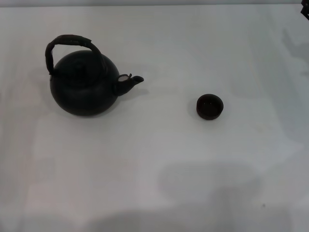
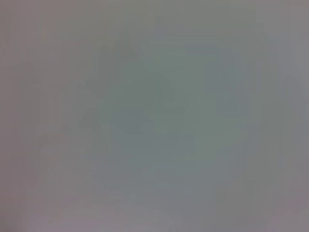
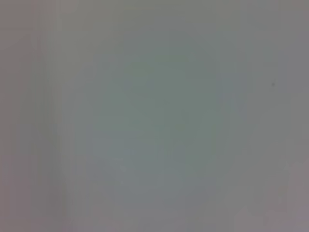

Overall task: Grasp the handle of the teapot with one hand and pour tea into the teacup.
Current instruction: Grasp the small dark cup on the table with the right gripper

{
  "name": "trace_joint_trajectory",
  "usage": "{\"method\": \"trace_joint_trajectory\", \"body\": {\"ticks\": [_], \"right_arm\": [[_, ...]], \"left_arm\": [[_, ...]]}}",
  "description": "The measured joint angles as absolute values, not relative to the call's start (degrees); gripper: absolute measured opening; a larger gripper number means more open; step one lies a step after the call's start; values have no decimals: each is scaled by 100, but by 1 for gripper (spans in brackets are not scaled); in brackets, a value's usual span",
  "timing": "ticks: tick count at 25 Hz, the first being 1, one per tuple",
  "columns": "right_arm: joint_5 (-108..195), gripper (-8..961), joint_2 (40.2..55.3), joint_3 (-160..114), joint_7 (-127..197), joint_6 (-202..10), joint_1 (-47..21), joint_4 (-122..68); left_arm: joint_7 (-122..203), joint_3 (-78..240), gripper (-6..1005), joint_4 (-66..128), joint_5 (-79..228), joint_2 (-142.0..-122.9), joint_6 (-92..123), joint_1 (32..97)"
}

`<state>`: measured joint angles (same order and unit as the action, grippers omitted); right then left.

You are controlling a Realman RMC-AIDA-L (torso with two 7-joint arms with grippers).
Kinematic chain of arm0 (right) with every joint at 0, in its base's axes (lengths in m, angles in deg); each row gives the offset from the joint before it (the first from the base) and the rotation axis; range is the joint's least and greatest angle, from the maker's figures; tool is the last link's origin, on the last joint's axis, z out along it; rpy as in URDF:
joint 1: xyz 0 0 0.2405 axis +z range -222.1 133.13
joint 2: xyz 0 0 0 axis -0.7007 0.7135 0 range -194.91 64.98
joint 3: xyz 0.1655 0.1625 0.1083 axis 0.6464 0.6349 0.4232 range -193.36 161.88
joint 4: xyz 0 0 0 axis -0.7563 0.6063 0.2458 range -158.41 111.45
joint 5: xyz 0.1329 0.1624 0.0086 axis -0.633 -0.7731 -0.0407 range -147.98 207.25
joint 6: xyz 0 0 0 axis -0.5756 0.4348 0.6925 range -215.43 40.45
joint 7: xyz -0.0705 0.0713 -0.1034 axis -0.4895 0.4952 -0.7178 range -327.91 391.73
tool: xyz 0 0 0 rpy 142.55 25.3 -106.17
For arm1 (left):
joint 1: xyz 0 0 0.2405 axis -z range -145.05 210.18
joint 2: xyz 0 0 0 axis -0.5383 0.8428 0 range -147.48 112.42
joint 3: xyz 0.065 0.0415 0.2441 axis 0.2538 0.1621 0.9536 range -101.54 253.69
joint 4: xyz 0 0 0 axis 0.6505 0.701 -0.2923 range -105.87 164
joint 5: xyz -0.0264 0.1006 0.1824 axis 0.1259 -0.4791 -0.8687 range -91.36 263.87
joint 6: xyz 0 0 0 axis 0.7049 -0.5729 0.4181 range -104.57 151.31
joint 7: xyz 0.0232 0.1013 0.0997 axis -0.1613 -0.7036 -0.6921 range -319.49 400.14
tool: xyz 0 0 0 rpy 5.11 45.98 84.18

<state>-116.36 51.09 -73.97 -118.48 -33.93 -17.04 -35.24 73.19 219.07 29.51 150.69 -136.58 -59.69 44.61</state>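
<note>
Teapot: the teapot (image 1: 84,89) stands upright on the left side of the white table (image 1: 159,159), toward the far half of it. It is round, matte black, and by far the largest thing in the head view.
Spout: the short spout (image 1: 131,82) juts out to the right, pointing roughly toward the cup, with a small pale spot at its base.
Handle: the handle (image 1: 71,42) arches over the top of the pot as a dark, rough loop, thicker along its upper stretch. Nothing touches it.
Teacup: the teacup (image 1: 210,106) sits right of the teapot, well apart from the spout tip and slightly nearer to the robot. It is low, dark and handleless, standing upright with its mouth up. Its inside is too dark to tell whether it holds anything.
Table: pale and even, with faint grey shadows along the near edge and at the far right.
Left gripper: not visible in the head view. The left wrist view shows only a blank pale surface, so whether its fingers are apart or together cannot be told.
Right gripper: also out of sight. A small dark shape at the far right corner of the head view may be part of the robot, but it is too cut off to identify. The right wrist view shows the same blank surface with a tiny dark speck (image 3: 273,84).
</note>
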Motion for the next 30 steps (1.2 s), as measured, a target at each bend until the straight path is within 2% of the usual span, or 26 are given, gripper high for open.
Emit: {"method": "trace_joint_trajectory", "body": {"ticks": [16,20,25,30], "right_arm": [[-11578,852,5091,-7464,-11104,-3134,-1551,-3535],[-11549,851,5009,-7987,-10454,-3184,-1467,-3737],[-10748,812,4797,-8833,-9013,-3306,-1451,-4642],[-8714,768,4725,-8878,-7383,-3315,-1403,-5817]], "left_arm": [[7352,21908,692,2951,15070,-13681,-5878,4428],[7354,21907,692,2951,15067,-13679,-5878,4443],[7355,21907,693,2952,15067,-13674,-5879,4465],[7355,21907,693,2960,15068,-13671,-5881,4466]]}}
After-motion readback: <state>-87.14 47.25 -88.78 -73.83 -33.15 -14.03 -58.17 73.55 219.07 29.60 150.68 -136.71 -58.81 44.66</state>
